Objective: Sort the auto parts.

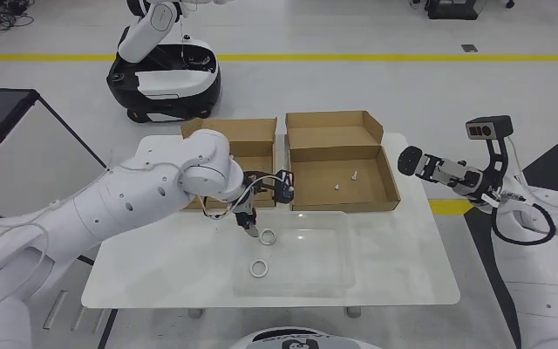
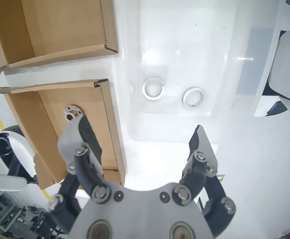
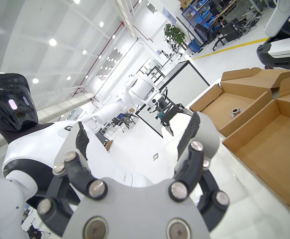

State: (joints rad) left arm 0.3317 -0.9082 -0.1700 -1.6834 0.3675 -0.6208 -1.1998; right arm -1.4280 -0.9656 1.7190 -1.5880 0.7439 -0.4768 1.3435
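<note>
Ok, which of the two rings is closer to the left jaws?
The ring nearer the boxes; the other ring lies farther off, toward the robot.

- Pale, glossy floor (image 1: pixel 366 87), with a yellow line (image 1: pixel 349 58) running across it on the far side.
- White ceiling with round lights (image 3: pixel 52 41).
- Black-framed stand (image 1: pixel 13 109) at the left.
- Far off, a potted plant (image 3: pixel 173 34), blue shelving (image 3: pixel 192 13) and black office chairs (image 3: pixel 204 31).
</note>
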